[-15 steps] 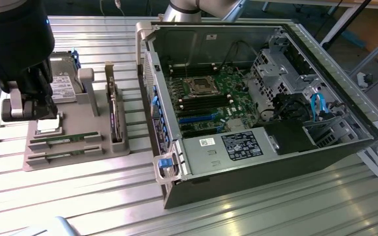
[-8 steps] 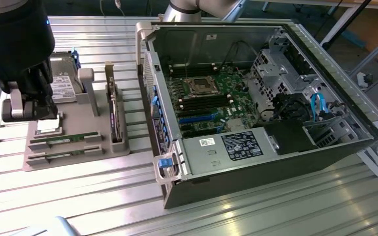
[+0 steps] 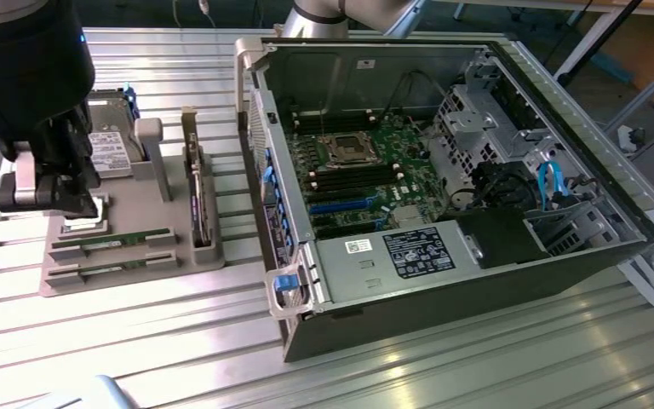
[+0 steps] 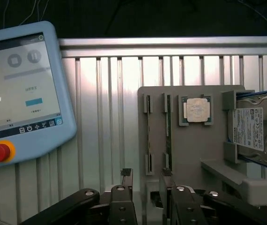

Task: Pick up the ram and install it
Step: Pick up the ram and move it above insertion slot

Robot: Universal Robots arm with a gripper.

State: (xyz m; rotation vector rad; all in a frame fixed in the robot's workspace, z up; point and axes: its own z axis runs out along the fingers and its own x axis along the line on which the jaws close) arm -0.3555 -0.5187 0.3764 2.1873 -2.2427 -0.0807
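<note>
**So, gripper hanging open at the parts tray, both ram sticks sitting in their holders**

Okay, you're getting two pretty different looks here. The exterior view is giving you the whole bench. The open PC case [image 3: 441,256] is lying on its side on the slatted table [image 3: 134,341], toward the exterior view's right. Its motherboard [image 3: 361,170] is facing up, with the CPU socket [image 3: 347,149] in the middle. The grey parts tray [image 3: 123,209] is sitting just beside the case. Your gripper [image 3: 65,209] is hanging at the tray's edge on the exterior view's left.

The wrist view is giving you the close-up stuff. You're seeing the lit screen and red stop button of the blue teach pendant [image 4: 21,93], which is lying on the table near the tray. The silver processor chip [image 4: 196,110] is sitting in its pocket between the ram holders and the hard drive [image 4: 255,131].

The fingers [image 4: 122,199] are standing apart with bare tray showing in the gap. They're gripping nothing and, as far as I can make out, touching nothing. One ram stick [image 3: 113,239] and the second ram stick [image 3: 111,264] are lying side by side in the tray's holders, near the gripper but apart from it.
</note>
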